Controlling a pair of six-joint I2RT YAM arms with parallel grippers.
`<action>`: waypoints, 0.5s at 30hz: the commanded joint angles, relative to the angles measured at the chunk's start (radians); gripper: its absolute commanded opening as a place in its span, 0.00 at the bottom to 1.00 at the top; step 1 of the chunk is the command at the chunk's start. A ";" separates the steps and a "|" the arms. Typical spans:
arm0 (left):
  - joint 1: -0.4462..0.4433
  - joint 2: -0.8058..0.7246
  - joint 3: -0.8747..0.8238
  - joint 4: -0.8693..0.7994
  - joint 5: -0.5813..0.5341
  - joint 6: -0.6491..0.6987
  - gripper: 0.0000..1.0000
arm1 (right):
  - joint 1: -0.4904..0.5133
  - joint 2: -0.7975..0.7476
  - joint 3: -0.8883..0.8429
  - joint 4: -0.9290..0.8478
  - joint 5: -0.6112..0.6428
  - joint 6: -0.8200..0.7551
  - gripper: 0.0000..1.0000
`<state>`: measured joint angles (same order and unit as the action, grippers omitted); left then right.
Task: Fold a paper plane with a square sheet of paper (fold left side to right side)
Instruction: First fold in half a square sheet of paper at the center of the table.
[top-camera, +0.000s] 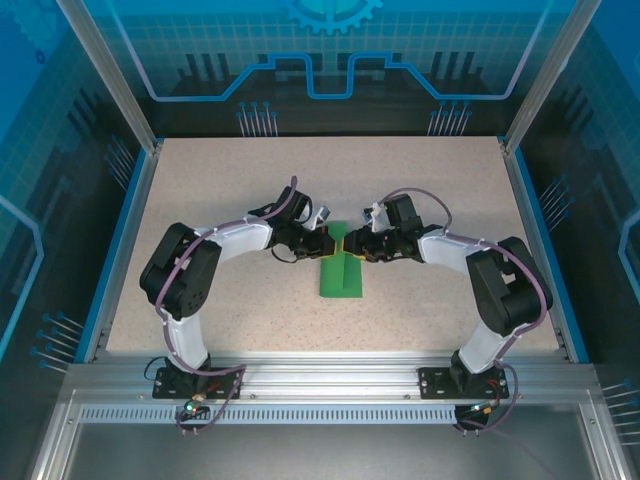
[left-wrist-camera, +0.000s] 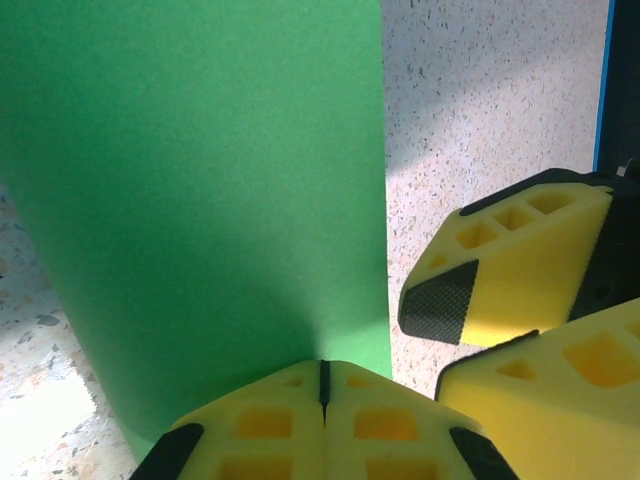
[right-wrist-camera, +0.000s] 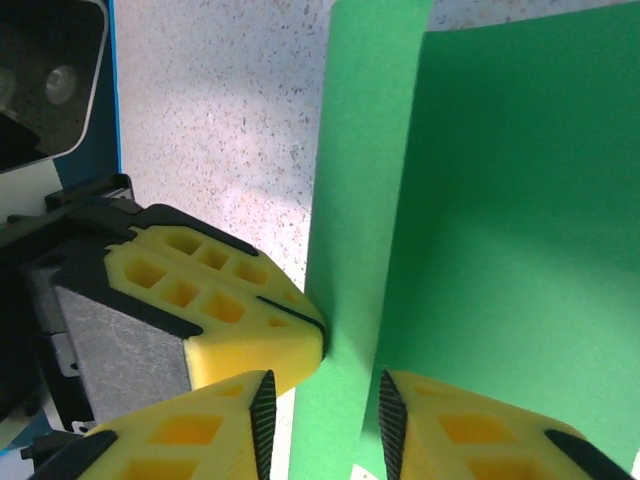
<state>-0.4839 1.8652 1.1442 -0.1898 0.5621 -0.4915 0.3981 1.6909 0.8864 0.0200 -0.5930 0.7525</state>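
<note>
The square sheet of paper, folded narrow with one flap raised, lies mid-way across the table. The left gripper is pressed together, pinching it partway along its length. The right gripper stands spread around the flap. From above, the far end shows between them.

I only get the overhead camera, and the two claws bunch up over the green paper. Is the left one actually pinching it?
Observer: Yes. Its wrist view shows the left gripper shut, the green sheet running into the seam between its fingers.
Visitor: And the right one?
Observer: The right gripper stands open, a fold of the sheet passing between its fingers.
Visitor: Has the paper got a crease?
Observer: Yes. The right wrist view shows a narrow strip and a wider panel meeting along a crease.
</note>
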 joint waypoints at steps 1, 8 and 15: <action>-0.007 0.012 0.035 -0.029 -0.007 0.016 0.00 | 0.015 0.022 0.029 0.005 -0.037 0.007 0.29; -0.008 0.009 0.034 -0.030 -0.007 0.016 0.00 | 0.017 0.040 0.042 -0.027 -0.021 0.001 0.26; -0.007 0.009 0.034 -0.034 -0.013 0.019 0.00 | 0.018 0.000 0.028 -0.070 0.061 -0.017 0.30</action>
<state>-0.4839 1.8656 1.1519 -0.1986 0.5613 -0.4915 0.4015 1.7168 0.9047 -0.0116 -0.5697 0.7551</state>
